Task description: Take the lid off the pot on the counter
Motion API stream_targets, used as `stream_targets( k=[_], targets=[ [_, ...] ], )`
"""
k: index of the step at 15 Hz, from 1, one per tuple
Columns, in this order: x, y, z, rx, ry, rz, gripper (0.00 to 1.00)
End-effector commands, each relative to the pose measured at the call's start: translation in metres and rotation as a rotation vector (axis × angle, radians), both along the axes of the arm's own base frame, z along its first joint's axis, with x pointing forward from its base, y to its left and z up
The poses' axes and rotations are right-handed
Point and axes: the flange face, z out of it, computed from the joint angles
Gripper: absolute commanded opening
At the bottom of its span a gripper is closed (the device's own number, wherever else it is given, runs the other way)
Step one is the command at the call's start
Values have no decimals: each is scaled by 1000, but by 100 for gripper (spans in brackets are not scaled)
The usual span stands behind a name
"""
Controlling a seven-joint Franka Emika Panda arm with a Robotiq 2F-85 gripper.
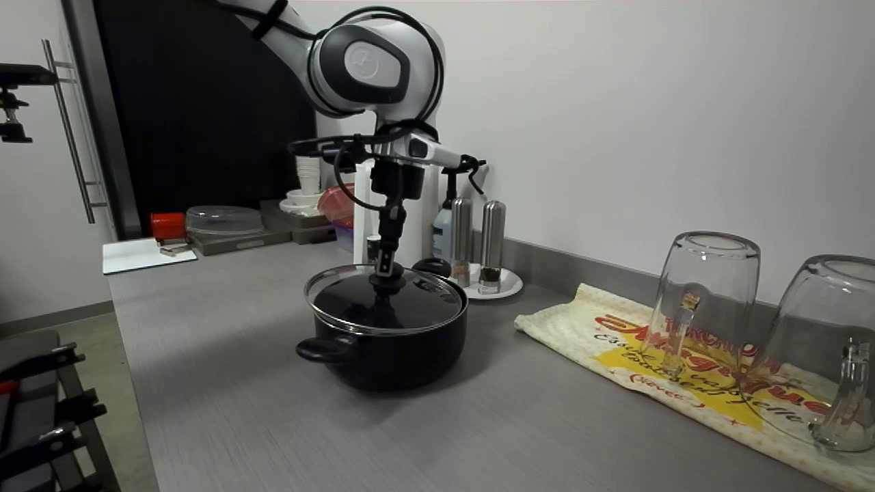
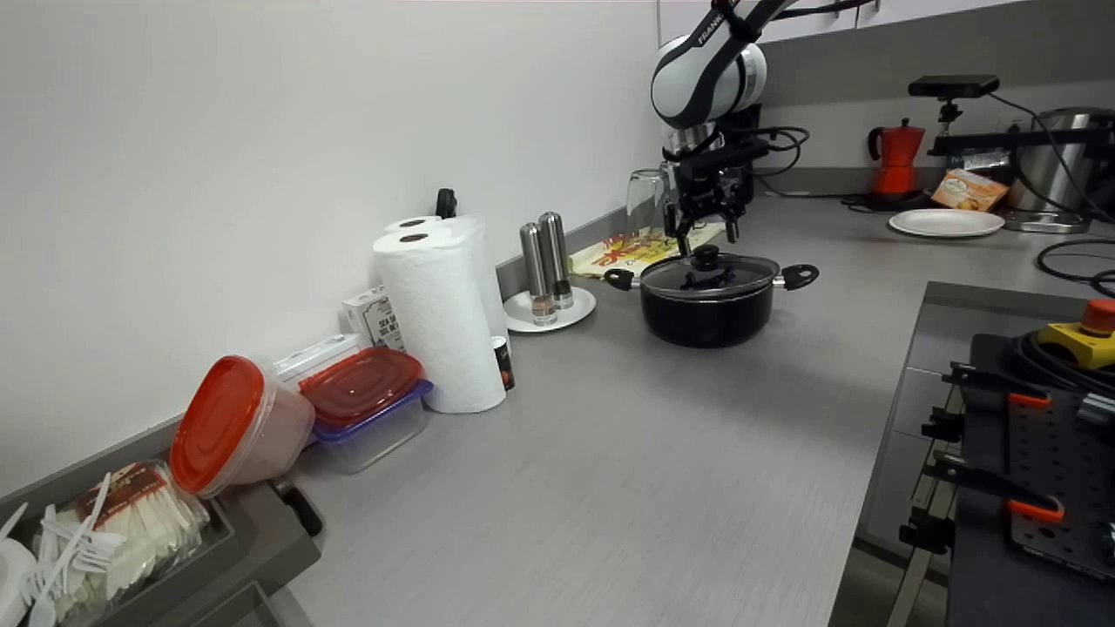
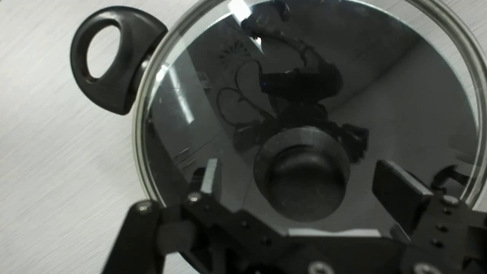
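Observation:
The pot, low and black with two side handles, stands on the grey counter. The glass lid with a metal rim sits flat on it. Pot and lid also show in an exterior view. My gripper points down over the lid's centre; it also shows in an exterior view. In the wrist view my gripper is open, with the black knob between its spread fingers and gaps on both sides. The lid fills most of that view.
Steel grinders on a white plate and paper towel rolls stand along the wall. Upturned glasses stand on a printed cloth. Plastic containers lie further along. A white plate lies near the coffee maker.

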Motion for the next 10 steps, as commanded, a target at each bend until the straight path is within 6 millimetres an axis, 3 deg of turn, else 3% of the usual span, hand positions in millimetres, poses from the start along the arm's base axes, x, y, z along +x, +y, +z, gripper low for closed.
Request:
stream_targets(
  k=[1, 4, 5, 6, 10],
  targets=[
    [8, -4, -8, 12, -8, 17, 100],
    [9, -6, -16, 7, -10, 18, 100],
    [10, -6, -18, -1, -14, 22, 75],
    [10, -7, -20, -2, -16, 24, 73],
    [15, -5, -20, -5, -31, 31, 43]
  ],
)
